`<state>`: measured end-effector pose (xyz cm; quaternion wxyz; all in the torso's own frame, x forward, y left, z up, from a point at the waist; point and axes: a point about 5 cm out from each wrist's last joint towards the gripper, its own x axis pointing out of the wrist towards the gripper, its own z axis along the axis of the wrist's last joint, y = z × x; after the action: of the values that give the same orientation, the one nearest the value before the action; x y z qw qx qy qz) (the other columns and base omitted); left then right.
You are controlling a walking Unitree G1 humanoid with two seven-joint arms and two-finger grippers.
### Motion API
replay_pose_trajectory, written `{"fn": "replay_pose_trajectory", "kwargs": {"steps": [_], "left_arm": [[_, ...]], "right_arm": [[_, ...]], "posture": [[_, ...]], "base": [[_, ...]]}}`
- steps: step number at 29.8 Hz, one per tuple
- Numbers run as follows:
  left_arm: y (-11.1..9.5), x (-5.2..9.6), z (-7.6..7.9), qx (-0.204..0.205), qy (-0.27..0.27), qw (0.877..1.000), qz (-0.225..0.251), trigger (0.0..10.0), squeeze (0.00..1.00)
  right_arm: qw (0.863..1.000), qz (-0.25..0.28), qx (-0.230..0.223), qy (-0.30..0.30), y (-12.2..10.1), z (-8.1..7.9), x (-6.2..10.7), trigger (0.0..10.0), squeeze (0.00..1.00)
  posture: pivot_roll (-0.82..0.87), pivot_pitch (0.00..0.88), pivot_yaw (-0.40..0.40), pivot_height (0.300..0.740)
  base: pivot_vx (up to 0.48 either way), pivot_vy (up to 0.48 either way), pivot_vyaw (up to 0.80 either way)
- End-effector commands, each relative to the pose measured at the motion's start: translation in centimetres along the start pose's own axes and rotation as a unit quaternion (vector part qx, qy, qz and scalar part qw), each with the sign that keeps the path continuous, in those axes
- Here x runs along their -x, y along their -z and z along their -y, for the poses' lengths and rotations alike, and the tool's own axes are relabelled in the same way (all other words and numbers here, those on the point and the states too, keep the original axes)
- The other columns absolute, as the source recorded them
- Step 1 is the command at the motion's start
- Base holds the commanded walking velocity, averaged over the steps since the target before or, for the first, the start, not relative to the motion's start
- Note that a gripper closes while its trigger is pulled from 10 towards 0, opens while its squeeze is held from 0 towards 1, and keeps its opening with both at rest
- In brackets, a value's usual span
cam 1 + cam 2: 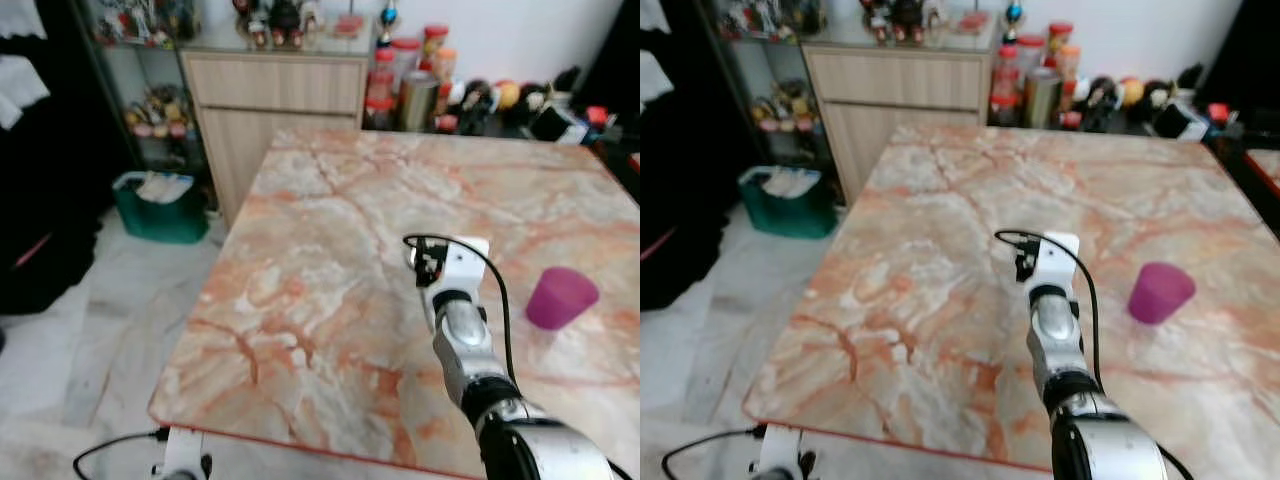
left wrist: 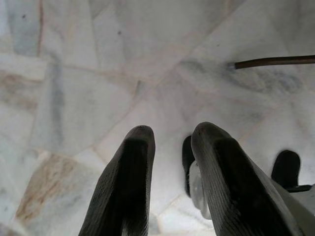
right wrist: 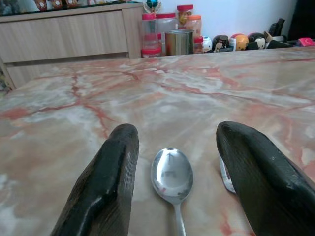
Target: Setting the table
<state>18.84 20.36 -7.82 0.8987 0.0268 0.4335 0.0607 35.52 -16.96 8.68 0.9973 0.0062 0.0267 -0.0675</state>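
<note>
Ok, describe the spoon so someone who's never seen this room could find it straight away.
Start at the big pink-and-white marble table. The robot's right arm reaches over it, and the right gripper is low over the top with its fingers open. The spoon lies on the marble between them, bowl up: small, shiny silver metal, unlike the purple plastic cup standing off to the right.

1. You will find no legible text, label, brand, number or sign in any of the four views.
2. The jars and tin at the far edge of the marble table carry no wording you can read; they are too small and blurred.
3. The purple cup and the spoon show you plain, unmarked surfaces.
</note>
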Motion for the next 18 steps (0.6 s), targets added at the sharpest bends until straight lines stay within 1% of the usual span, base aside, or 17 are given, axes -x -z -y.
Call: {"fn": "replay_pose_trajectory", "kwargs": {"steps": [1,2,4,5,6,7,9,10,11,12,15,16,18], "left_arm": [[0.3,0.0,0.0,0.0,0.0,1.0,-0.006,10.0,0.0],[0.3,0.0,0.0,0.0,0.001,1.0,-0.007,10.0,0.0],[0.4,0.1,0.1,0.0,0.001,1.0,-0.008,10.0,0.0],[0.4,0.1,0.1,0.0,0.001,1.0,-0.008,10.0,0.0],[0.4,0.1,0.1,0.0,0.002,1.0,-0.01,10.0,0.0],[0.4,0.1,0.1,0.0,0.002,1.0,-0.01,10.0,0.0],[0.5,0.1,0.2,0.0,0.002,1.0,-0.011,10.0,0.0],[0.5,0.1,0.2,0.0,0.002,1.0,-0.011,10.0,0.0],[0.5,0.1,0.2,-0.001,0.002,1.0,-0.011,10.0,0.0],[0.5,0.1,0.2,-0.001,0.002,1.0,-0.011,10.0,0.0],[0.6,0.1,0.2,-0.001,0.002,1.0,-0.012,10.0,0.0],[0.6,0.1,0.2,-0.001,0.002,1.0,-0.012,10.0,0.0],[0.6,0.1,0.2,-0.001,0.002,1.0,-0.012,10.0,0.0]], "right_arm": [[1.0,-0.013,0.002,0.012,0.0,0.7,-0.2,10.0,0.0],[1.0,-0.017,0.004,0.014,0.1,0.8,-0.2,10.0,0.0],[0.998,-0.051,0.007,0.03,0.7,1.3,-0.2,10.0,0.0],[0.998,-0.051,0.007,0.03,0.7,1.3,-0.2,10.0,0.0],[0.996,-0.082,-0.013,0.044,1.3,1.7,-0.2,10.0,0.0],[0.994,-0.091,-0.025,0.048,1.5,1.9,-0.1,10.0,0.0],[0.994,-0.1,-0.026,0.045,1.6,2.0,-0.2,10.0,0.0],[0.993,-0.105,-0.022,0.04,1.6,2.0,-0.2,10.0,0.04],[0.993,-0.108,-0.015,0.037,1.6,2.0,-0.2,10.0,0.84],[0.993,-0.108,-0.015,0.037,1.6,2.0,-0.2,10.0,1.0],[0.993,-0.112,-0.014,0.03,1.4,2.0,-0.4,10.0,1.0],[0.994,-0.107,-0.014,0.024,1.1,1.9,-0.6,10.0,0.89],[0.994,-0.107,-0.014,0.024,1.1,1.9,-0.6,10.0,0.89]], "posture": [[0.05,0.0,0.011,0.74],[0.05,0.0,0.011,0.74],[0.05,0.0,0.009,0.74],[0.05,0.0,0.009,0.74],[0.05,0.0,0.009,0.74],[0.05,0.0,0.008,0.74],[0.05,0.0,0.008,0.74],[0.05,0.0,0.008,0.74],[0.05,0.0,0.008,0.74],[0.05,0.0,0.008,0.74],[0.05,0.0,0.007,0.74],[0.05,0.0,0.007,0.74],[0.05,0.0,0.007,0.74]], "base": [[0.0,0.0,0.0],[0.0,0.0,0.0],[0.0,0.0,0.0],[0.0,0.0,0.0],[0.0,0.0,0.0],[0.0,0.0,0.0],[0.0,0.0,0.0],[0.0,0.0,0.0],[0.0,0.0,0.0],[0.0,0.0,0.0],[0.0,0.0,0.0],[0.0,0.0,0.0],[0.0,0.0,0.0]]}}
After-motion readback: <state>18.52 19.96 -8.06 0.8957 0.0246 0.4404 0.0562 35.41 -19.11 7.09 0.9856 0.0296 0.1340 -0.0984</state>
